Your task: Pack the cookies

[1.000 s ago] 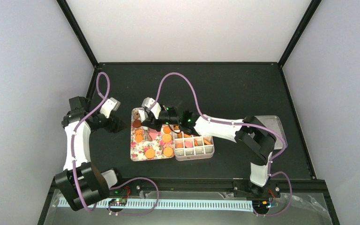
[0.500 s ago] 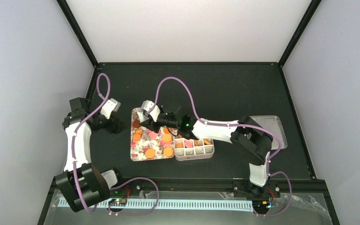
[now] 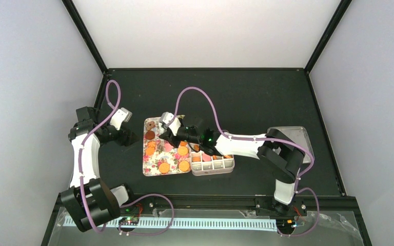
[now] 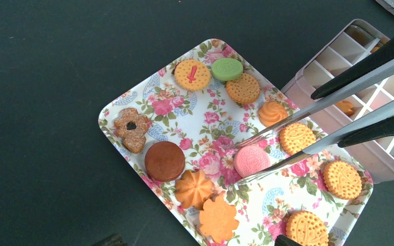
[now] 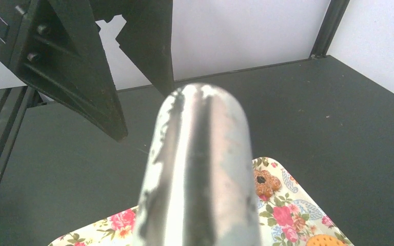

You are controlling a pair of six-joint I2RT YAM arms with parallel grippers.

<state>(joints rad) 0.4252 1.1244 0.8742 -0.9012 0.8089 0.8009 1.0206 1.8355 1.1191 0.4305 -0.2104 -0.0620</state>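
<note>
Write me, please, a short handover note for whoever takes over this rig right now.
Left gripper: open, holding nothing, just off the left edge of the floral tray.
Right gripper: shut on the metal tongs, whose tips straddle the pink cookie lying on the tray.
Cookies: about a dozen loose cookies on the tray. The divided box sits against the tray's right side.
Done: a few packed cookies sit in the box's far compartments.
Left: box the pink cookie, then the rest. The near compartments look empty.
</note>
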